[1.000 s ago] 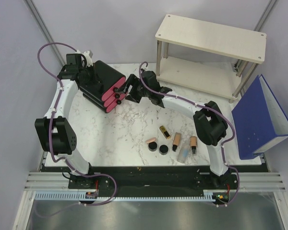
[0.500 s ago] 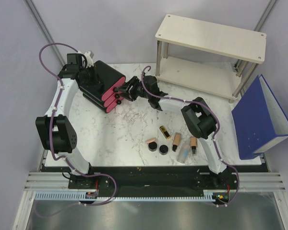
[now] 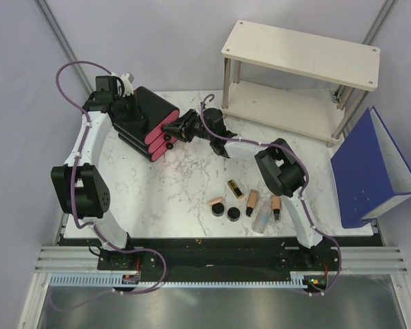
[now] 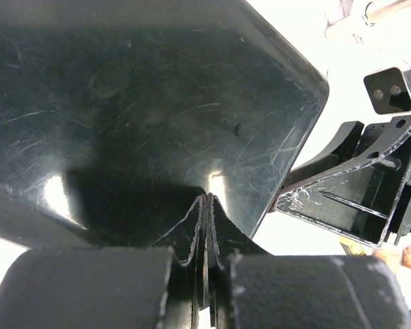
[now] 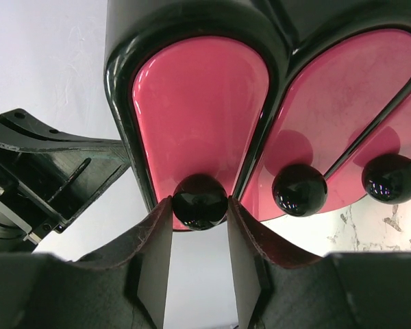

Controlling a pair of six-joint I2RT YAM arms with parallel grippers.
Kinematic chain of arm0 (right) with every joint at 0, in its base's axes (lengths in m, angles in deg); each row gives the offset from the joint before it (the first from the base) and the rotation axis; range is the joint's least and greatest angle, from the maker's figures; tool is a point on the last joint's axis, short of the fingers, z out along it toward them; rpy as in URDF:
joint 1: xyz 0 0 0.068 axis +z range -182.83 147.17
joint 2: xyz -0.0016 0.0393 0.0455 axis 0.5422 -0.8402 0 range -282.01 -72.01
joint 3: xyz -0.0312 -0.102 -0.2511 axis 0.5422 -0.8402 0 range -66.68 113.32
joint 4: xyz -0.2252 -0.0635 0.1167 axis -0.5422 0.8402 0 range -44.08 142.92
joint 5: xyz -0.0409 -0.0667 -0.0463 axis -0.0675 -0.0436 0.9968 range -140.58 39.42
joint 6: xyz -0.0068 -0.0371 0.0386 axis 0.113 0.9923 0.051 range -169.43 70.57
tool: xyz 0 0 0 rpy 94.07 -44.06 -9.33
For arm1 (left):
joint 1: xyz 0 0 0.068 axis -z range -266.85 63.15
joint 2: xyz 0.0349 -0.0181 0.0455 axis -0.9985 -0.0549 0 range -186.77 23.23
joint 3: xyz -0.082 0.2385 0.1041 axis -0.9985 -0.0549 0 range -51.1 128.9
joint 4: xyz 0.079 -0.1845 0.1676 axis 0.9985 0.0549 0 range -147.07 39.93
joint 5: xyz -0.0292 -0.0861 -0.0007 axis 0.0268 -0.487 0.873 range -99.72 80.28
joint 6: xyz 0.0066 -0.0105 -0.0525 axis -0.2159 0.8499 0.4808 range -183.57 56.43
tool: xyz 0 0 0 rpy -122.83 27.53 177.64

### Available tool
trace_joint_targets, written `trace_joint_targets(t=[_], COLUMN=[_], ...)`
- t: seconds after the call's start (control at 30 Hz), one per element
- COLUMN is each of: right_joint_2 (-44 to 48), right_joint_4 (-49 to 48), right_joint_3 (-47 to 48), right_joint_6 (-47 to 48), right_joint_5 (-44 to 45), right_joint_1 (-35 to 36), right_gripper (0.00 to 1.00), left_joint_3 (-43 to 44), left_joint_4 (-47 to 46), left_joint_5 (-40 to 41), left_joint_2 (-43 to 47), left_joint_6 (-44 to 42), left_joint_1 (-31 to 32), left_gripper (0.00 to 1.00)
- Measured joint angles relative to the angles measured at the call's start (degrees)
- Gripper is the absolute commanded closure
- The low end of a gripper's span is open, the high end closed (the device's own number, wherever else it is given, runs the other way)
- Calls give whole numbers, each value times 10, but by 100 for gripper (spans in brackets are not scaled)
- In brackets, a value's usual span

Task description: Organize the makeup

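The makeup lies near the table's front: a peach compact (image 3: 216, 201), two black compacts (image 3: 218, 210) (image 3: 233, 213), a gold-and-black lipstick (image 3: 235, 188), two peach tubes (image 3: 252, 200) (image 3: 276, 204) and a clear tube (image 3: 262, 221). No gripper is near them. My right gripper (image 5: 200, 205) (image 3: 172, 130) is closing on a black round knob (image 5: 200, 200) of the top pink drawer (image 5: 198, 103) of the black box (image 3: 147, 120). My left gripper (image 4: 207, 200) (image 3: 123, 104) is shut, its tips pressed against the box's glossy black top (image 4: 144, 103).
A pale wooden two-level shelf (image 3: 301, 48) stands at the back right. A blue binder (image 3: 370, 171) leans at the right table edge. Two more drawer knobs (image 5: 299, 190) (image 5: 391, 177) sit below the gripped one.
My right gripper has moved left up to the box's drawer fronts and its fingers are closing onto a knob. The left arm and the makeup have stayed put.
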Motion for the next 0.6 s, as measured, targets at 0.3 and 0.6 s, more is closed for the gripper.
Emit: trace_joint_targets(t=[0.3,0.6], right_joint_2=[-20,16], right_joint_4=[0,-18], right_joint_3=[27,-34], right_joint_6=[-9,1], right_joint_5=[-17,-14], right_joint_1=[0,-2], right_gripper=[100,100], left_joint_3=[9,14], left_joint_4=[9,12], left_joint_5=[-1,-1], left_joint_2=[-6,-10], left_joint_6=[0,0], left_joint_1=[-2,-2], left_gripper=[98,98])
